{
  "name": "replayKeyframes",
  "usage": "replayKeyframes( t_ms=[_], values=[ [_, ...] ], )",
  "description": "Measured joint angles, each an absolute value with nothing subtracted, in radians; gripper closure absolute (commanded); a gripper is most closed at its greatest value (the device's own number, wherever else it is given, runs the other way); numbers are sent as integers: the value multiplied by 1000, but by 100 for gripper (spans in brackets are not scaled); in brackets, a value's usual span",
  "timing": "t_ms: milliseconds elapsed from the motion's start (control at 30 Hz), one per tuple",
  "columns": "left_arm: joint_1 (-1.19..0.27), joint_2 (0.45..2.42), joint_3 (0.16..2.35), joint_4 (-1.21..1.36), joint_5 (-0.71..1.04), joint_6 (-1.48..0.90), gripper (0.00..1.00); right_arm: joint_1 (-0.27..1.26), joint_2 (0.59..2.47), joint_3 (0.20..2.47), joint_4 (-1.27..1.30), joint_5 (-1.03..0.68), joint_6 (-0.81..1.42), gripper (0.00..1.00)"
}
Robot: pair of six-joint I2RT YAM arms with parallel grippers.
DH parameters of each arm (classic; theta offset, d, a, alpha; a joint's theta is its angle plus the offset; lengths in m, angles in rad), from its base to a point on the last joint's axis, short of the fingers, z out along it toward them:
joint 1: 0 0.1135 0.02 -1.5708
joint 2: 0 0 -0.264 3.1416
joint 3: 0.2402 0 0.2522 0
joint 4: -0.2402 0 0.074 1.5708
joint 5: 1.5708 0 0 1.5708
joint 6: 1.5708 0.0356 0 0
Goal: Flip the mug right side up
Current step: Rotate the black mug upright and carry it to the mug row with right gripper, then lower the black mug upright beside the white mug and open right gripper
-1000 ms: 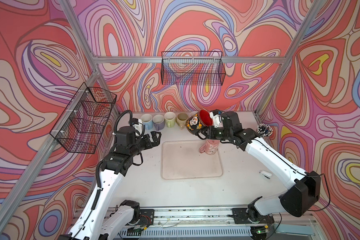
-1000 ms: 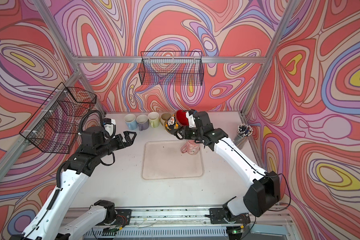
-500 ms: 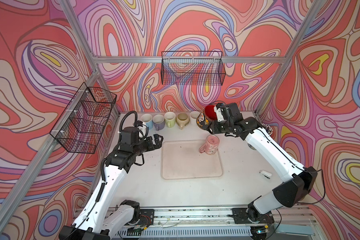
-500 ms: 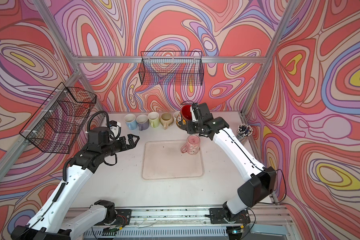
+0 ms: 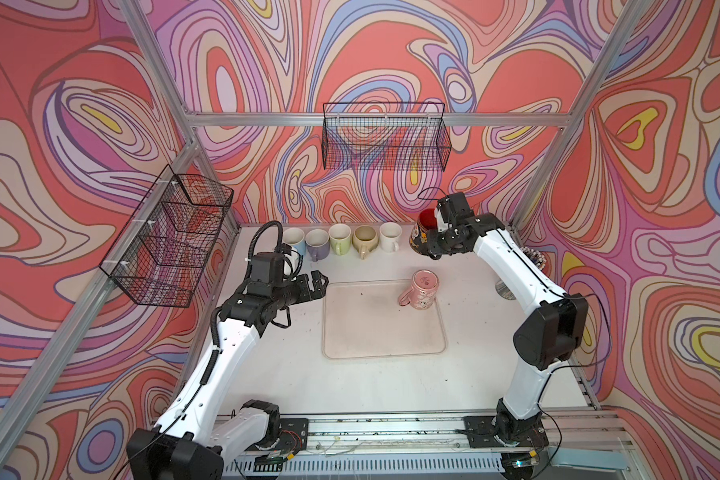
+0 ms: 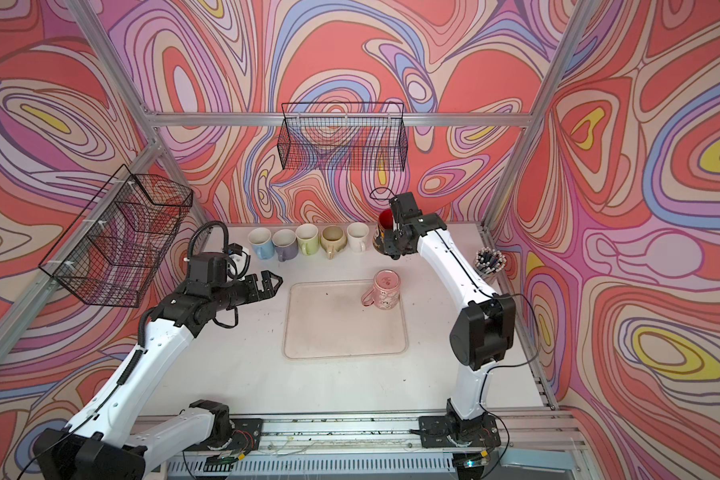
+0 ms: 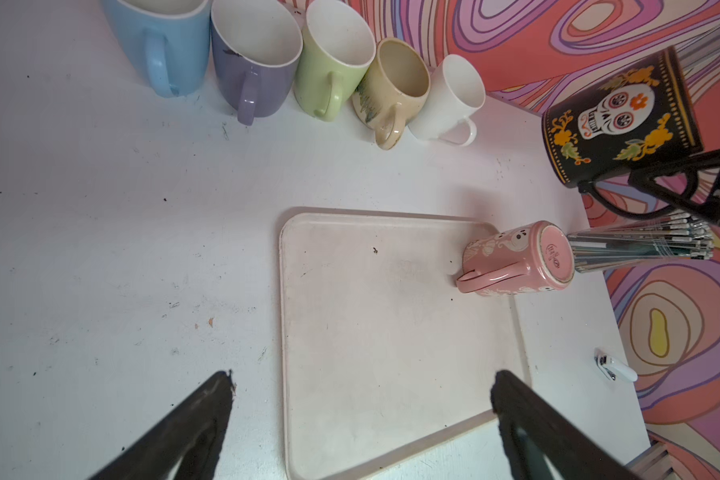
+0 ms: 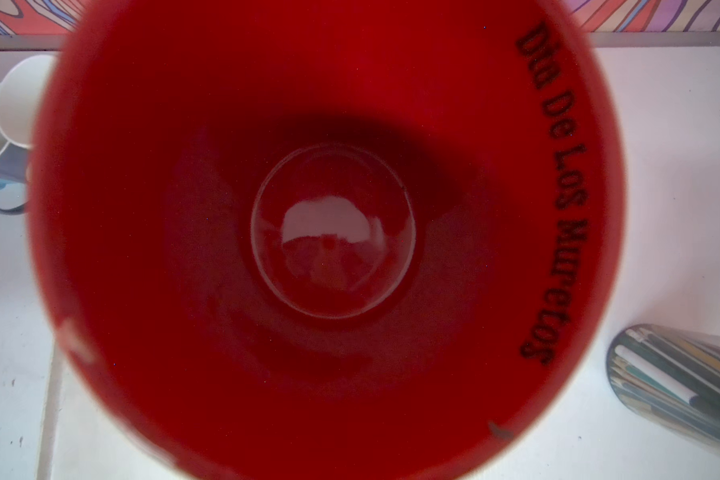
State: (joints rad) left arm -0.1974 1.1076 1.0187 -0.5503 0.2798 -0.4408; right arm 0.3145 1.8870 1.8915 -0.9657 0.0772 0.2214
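Across both top views, we counted seven mugs. Five were pastel mugs (image 5: 339,239) in a row at the back of the desk (image 5: 287,365). One black mug (image 5: 418,241) was held mouth up in the air just beyond the row's end, and one pink mug (image 5: 420,289) sat base-up in the far corner of the tray (image 5: 383,332). We also counted one tray, two wire baskets (image 5: 385,141) and one pen cup (image 6: 489,262). The right fingers (image 5: 434,248) were clamped on the black mug. The left fingers (image 5: 317,277) stood wide, holding nothing, near the tray's edge.

From the left wrist view we got the same seven mugs. The right fingers pinched the black mug at its handle, and its base was clear of the desk. The pink mug showed its stamped base, with its handle turned toward the bare tray.

From the right wrist view, the black mug's red inside filled the picture and no fingers showed.

We judged both mugs to be glazed ceramic: stiff, slick, breakable and fairly weighty. The pink one looked left to turn. Its rim was down against the tray, so we judged the handle, or a pinch across the wall, the best hold.
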Motion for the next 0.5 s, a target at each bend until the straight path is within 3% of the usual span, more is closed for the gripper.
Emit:
replayKeyframes(
  t_ms=[500],
  values=[
    [-197, 1129, 1018, -582, 288, -400, 0, 283, 2258, 2267, -1012, 122, 179, 100]
  ],
)
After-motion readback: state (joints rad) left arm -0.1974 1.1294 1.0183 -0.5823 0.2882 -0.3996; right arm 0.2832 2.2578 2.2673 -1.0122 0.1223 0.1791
